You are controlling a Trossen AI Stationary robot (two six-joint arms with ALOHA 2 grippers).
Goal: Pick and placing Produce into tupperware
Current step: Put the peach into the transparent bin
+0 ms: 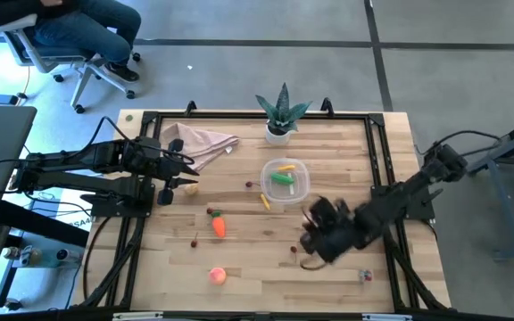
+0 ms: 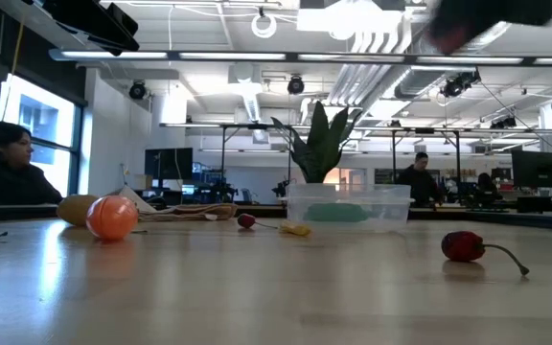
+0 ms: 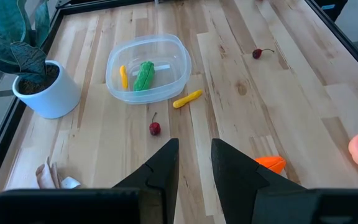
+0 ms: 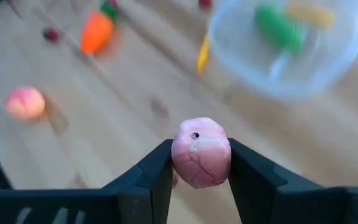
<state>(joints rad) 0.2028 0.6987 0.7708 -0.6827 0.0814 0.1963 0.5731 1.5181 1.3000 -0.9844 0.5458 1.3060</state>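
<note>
The right gripper (image 4: 199, 163) clamps one pink piece (image 4: 201, 151); the tupperware (image 1: 286, 181) holds two pieces, green and yellow

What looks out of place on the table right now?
A crumpled cloth lies at the table's far left beside the left gripper; it isn't produce. Otherwise nothing odd: the tupperware sits upright, and the right gripper grips a pink piece.

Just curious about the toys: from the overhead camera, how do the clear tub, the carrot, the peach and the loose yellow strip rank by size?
1. Clear tub, by far the largest.
2. Carrot and peach: too alike to rank.
3. Loose yellow strip, the smallest.
</note>
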